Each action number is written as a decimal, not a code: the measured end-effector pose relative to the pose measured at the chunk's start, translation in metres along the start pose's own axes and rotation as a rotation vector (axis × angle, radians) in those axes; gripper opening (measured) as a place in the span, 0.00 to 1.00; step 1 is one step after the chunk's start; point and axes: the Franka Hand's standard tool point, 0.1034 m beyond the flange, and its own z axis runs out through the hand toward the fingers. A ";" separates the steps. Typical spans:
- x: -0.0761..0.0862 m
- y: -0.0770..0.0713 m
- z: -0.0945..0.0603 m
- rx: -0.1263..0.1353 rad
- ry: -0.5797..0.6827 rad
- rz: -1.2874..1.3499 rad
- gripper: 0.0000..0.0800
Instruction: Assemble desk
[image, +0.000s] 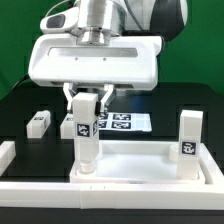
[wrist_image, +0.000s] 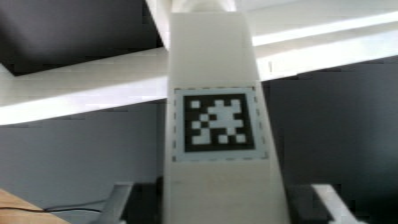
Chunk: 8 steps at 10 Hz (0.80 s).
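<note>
My gripper (image: 86, 108) is shut on a white block leg (image: 86, 135) with a black-and-white tag. It holds the leg upright, with the foot on the white tray-like desk top (image: 130, 186) near its corner on the exterior view's left. In the wrist view the leg (wrist_image: 217, 120) runs between the fingers (wrist_image: 128, 200), and the desk top's white surface (wrist_image: 80, 95) lies behind it. A second leg (image: 187, 135) stands upright at the desk top's corner on the exterior view's right. A third leg (image: 38, 123) lies on the black table to the left.
The marker board (image: 125, 123) lies flat on the black table behind the held leg. A green backdrop stands behind the table. The raised rim of the desk top runs along the front.
</note>
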 end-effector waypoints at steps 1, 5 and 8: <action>-0.002 0.001 0.002 -0.003 -0.003 0.000 0.36; -0.010 0.005 0.008 -0.012 0.008 -0.005 0.36; -0.011 0.006 0.008 -0.020 0.051 -0.012 0.36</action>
